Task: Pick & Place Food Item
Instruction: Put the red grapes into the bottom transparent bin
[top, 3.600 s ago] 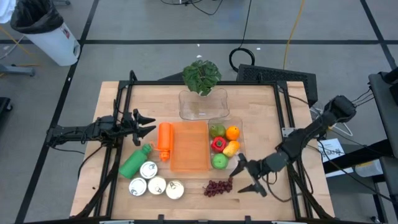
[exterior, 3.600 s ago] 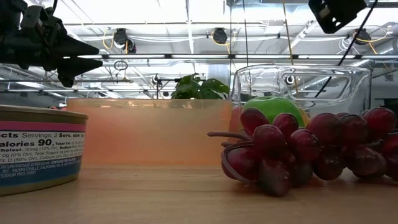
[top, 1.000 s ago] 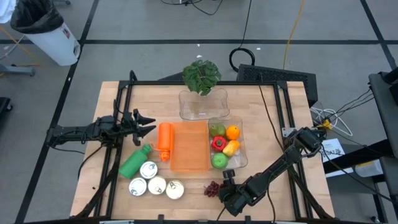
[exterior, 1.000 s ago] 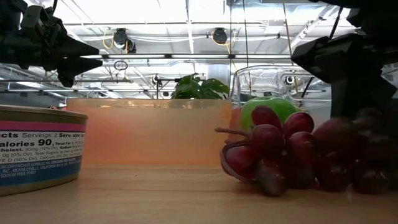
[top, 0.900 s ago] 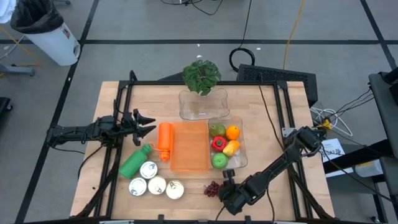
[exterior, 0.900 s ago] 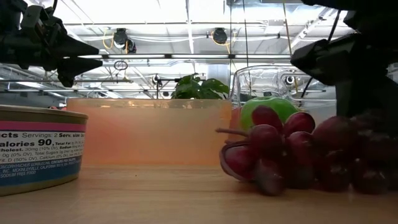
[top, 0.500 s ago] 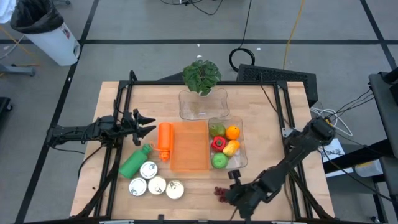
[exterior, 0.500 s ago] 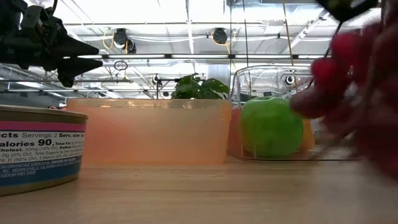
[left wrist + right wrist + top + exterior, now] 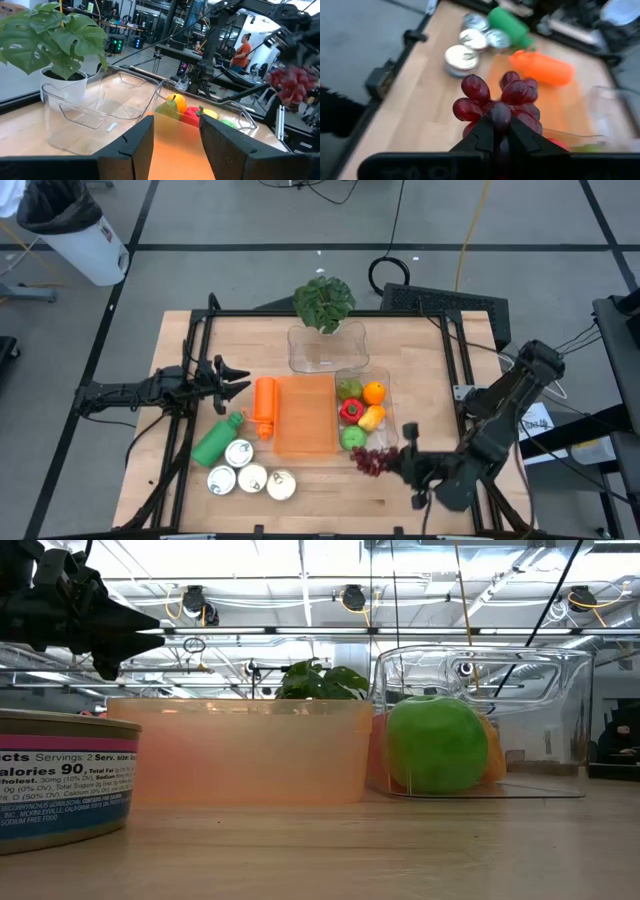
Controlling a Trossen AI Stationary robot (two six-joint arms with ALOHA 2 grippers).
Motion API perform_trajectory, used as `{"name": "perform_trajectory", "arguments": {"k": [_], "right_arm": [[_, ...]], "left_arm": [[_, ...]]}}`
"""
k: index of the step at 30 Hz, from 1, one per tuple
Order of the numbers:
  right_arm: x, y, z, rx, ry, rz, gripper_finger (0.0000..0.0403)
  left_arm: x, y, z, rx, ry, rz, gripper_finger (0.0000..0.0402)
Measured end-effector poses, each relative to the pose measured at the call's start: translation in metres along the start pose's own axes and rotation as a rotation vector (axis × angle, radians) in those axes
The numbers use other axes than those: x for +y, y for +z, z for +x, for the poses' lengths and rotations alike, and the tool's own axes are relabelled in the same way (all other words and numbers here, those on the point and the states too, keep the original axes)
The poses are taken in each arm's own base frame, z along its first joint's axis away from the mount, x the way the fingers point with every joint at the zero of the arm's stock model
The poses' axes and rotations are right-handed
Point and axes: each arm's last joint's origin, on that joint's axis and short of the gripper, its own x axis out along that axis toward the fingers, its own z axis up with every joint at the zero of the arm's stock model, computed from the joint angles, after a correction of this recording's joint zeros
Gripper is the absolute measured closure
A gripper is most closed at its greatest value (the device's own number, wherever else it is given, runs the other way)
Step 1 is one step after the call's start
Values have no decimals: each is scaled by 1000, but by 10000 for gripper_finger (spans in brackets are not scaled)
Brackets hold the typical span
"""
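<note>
1. Right gripper (image 9: 496, 131) fingers pinching shut on the dark red bunch of grapes (image 9: 372, 461).
2. Hanging above the wooden worktop (image 9: 420, 380), beside the clear plastic fruit tub (image 9: 388, 412).
3. Left gripper (image 9: 237, 378) fingers standing narrowly apart, holding nothing.

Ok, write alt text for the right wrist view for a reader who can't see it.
The right gripper is shut on a bunch of red grapes, held above a wooden table. Beyond the grapes lie four cans, a green bottle and an orange bottle beside an orange bin.
</note>
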Motion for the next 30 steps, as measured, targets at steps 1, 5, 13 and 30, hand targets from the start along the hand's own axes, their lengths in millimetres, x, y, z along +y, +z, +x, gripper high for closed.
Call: {"name": "perform_trajectory", "arguments": {"k": [1, 5, 13, 30], "right_arm": [[-5, -1, -4, -11, -12, 3, 387], [-25, -16, -12, -18, -36, 44, 390], [-56, -65, -6, 33, 7, 160, 389], [-93, -90, 31, 123, 263, 338, 389]], "left_arm": [[0, 0, 0, 0, 0, 0, 233], [0, 0, 0, 0, 0, 0, 229], [0, 0, 0, 0, 0, 0, 209], [0, 0, 0, 0, 0, 0, 209]]}}
